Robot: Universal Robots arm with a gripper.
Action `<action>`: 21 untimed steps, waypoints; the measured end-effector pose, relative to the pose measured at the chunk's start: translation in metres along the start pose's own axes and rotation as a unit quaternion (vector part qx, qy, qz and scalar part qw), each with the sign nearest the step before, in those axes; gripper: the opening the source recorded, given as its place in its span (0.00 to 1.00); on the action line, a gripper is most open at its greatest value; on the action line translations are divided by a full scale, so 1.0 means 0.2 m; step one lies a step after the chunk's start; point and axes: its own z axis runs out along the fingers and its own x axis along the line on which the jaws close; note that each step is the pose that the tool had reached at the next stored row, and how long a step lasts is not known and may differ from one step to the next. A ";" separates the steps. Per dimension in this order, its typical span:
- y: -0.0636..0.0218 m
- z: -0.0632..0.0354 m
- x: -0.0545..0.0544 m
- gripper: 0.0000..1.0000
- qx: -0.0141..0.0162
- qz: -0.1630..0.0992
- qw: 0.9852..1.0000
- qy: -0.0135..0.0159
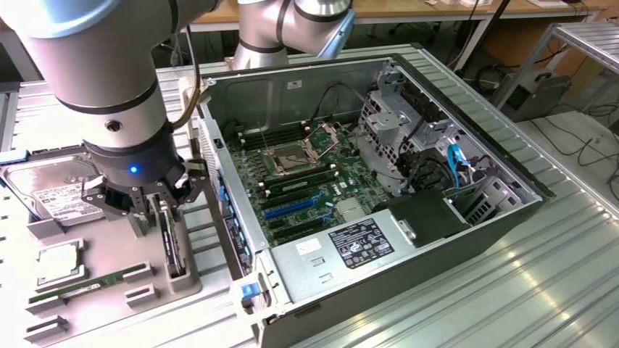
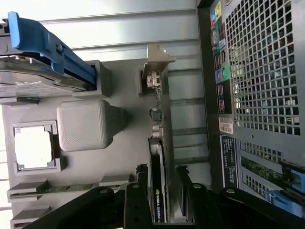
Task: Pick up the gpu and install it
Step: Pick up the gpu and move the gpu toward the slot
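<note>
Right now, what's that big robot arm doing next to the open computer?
The robot arm has its jaws low over the gpu, one on each side and not squeezed shut. The gpu stands on its edge in a slot of the grey holder tray, beside the open computer case. It is not lifted out and not yet in the computer.

You've got the gripper straddling the gpu: one finger each side of the card, spread, apparently not clamped, though contact is hard to judge here. The gpu stands on edge in a slot along the grey tray edge nearest the PC case, with its silver bracket at the end away from the fingers. Same tray, own pockets, apart from the card: CPU, RAM stick, hard drive in a blue caddy.
</note>
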 end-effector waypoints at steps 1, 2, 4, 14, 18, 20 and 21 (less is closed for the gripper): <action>-0.001 0.010 0.00 0.37 0.000 0.000 1.000 0.000; -0.001 0.019 0.00 0.37 0.000 0.000 1.000 0.000; -0.002 0.050 0.00 0.37 0.000 0.000 1.000 0.000; -0.005 0.097 0.01 0.37 -0.002 0.000 1.000 0.007; -0.004 0.110 0.01 0.37 -0.002 0.000 1.000 0.007; -0.003 0.115 0.01 0.37 -0.002 0.000 1.000 0.007; -0.003 0.117 0.01 0.37 -0.002 0.000 1.000 0.007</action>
